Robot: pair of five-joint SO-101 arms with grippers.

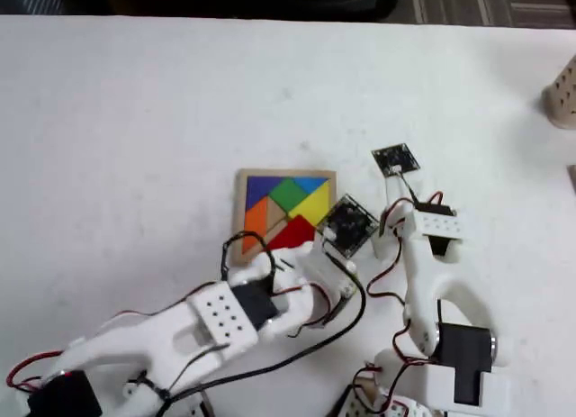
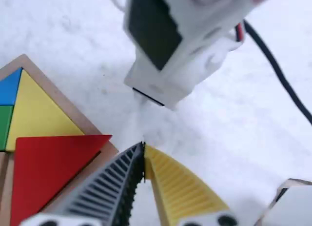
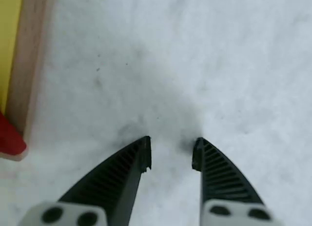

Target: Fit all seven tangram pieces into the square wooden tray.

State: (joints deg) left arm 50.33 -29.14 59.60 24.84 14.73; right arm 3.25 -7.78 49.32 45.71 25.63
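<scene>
The square wooden tray (image 1: 241,178) sits mid-table; its red triangular piece (image 2: 48,162) seems to overhang the 5 o'clock corner. Pinched shut, the left gripper (image 2: 144,153) should nudge it gently inward; the right gripper (image 3: 171,155) gapes empty.

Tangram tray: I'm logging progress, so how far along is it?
The yellow triangle, green square and orange parallelogram sit inside the wooden tray. The red triangle lies askew, its tip over the rim. Nothing in hand: left gripper shut empty beside it, right gripper open over the table. Left: seating the red triangle.
</scene>
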